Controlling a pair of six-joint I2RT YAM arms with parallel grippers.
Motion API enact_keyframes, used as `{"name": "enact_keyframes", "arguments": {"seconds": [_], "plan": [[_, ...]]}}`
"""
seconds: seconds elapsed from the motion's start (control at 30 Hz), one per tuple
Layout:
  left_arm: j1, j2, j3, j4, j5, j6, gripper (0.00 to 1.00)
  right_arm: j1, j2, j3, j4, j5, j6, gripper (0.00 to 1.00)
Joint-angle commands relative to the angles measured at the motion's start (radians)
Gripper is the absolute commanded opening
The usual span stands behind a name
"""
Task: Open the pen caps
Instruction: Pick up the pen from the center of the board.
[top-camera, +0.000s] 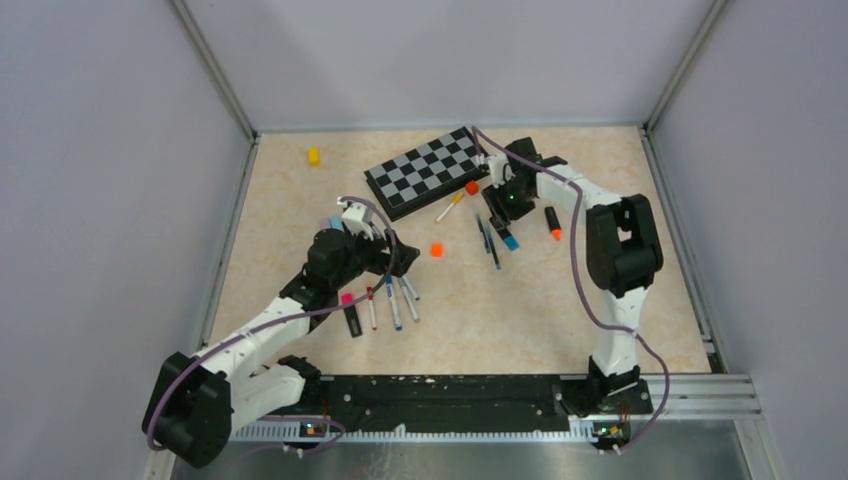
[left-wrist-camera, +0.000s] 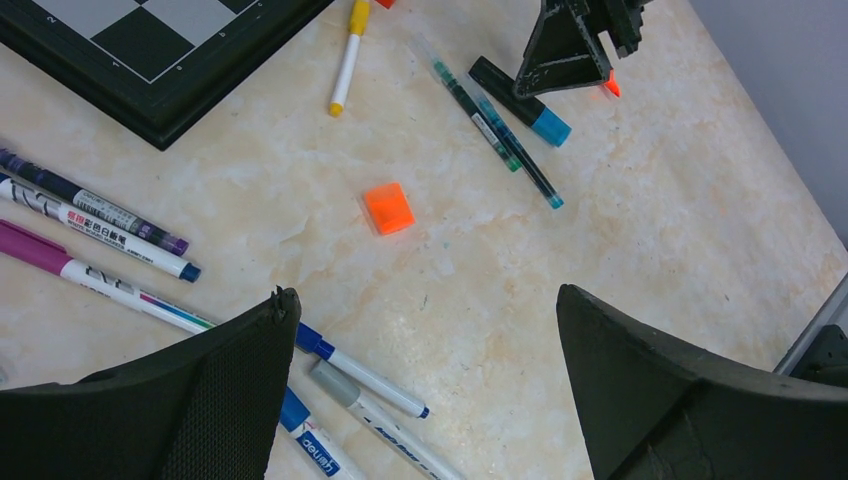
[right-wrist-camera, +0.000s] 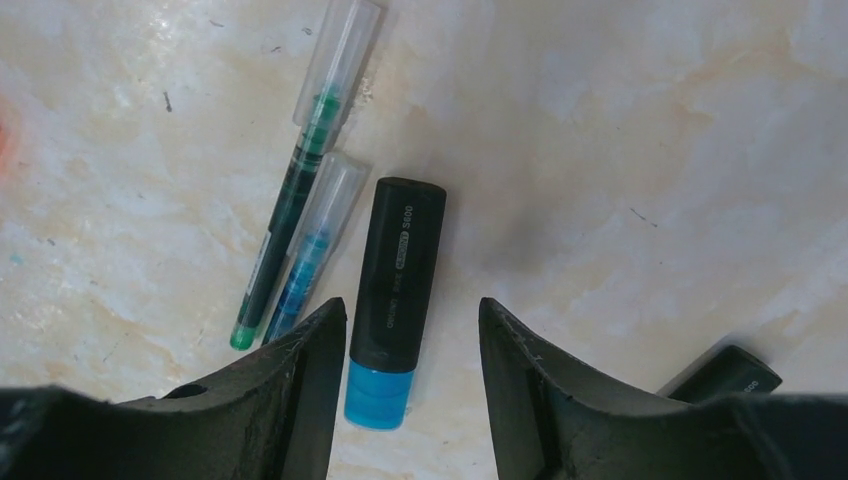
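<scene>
The counter (top-camera: 480, 320) was a pale marbled slab boxed in by plain grey walls, with a chessboard (top-camera: 428, 172) at its far side. The right claw (right-wrist-camera: 410, 325) hung low over a short black highlighter (right-wrist-camera: 398, 255), jaws spread and straddling the barrel close to its blue cap (right-wrist-camera: 380, 395). Whether either finger touched the barrel could not be told. Two thin pens with clear caps, one green (right-wrist-camera: 290, 215) and one blue (right-wrist-camera: 305, 265), lay just beside the highlighter, the blue one nearly touching it. The left claw (left-wrist-camera: 425, 310) was likewise spread and empty. It hovered above the counter near a row of white-barrelled pens (left-wrist-camera: 105, 230), with an orange block (left-wrist-camera: 388, 208) ahead of it. The blue cap sat on the highlighter, so the step in hand was judged to be the first grasp. To perform it well, the right claw should close on the black barrel only, leaving the blue cap fully exposed beyond the fingers. It should also avoid the neighbouring blue pen so that the pen is not dragged along. The left claw should then take the cap squarely and pull along the barrel's axis; a sideways pull would likely twist the highlighter out of the grip.
</scene>
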Motion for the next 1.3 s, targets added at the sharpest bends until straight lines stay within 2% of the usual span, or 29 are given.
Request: {"name": "enact_keyframes", "arguments": {"seconds": [0.0,0.23,0.43,0.73,0.97,1.0,1.1,1.27], "plan": [[0.004,-0.017,-0.011,0.043,-0.004,0.017,0.99,0.013,0.042,0.077,-0.039,0.035,0.014,0.5],[0.008,-0.01,-0.011,0.051,0.004,0.013,0.99,0.016,0.082,0.088,-0.045,0.048,0.011,0.48],[0.007,-0.013,-0.011,0.06,0.022,-0.002,0.99,0.018,0.089,0.073,-0.042,0.078,0.005,0.42],[0.007,-0.005,-0.011,0.089,0.081,-0.038,0.99,0.018,0.088,0.015,-0.019,0.096,0.003,0.44],[0.008,0.032,-0.011,0.156,0.182,-0.095,0.99,0.018,0.07,-0.031,0.009,0.11,-0.004,0.44],[0.007,0.044,-0.01,0.171,0.204,-0.1,0.99,0.019,0.066,-0.037,0.015,0.11,-0.005,0.43],[0.007,0.089,-0.005,0.209,0.272,-0.144,0.99,0.019,0.05,-0.063,0.035,0.107,-0.002,0.29],[0.0,0.163,-0.005,0.301,0.341,-0.25,0.99,0.018,-0.031,-0.149,0.124,0.099,0.014,0.12]]}}
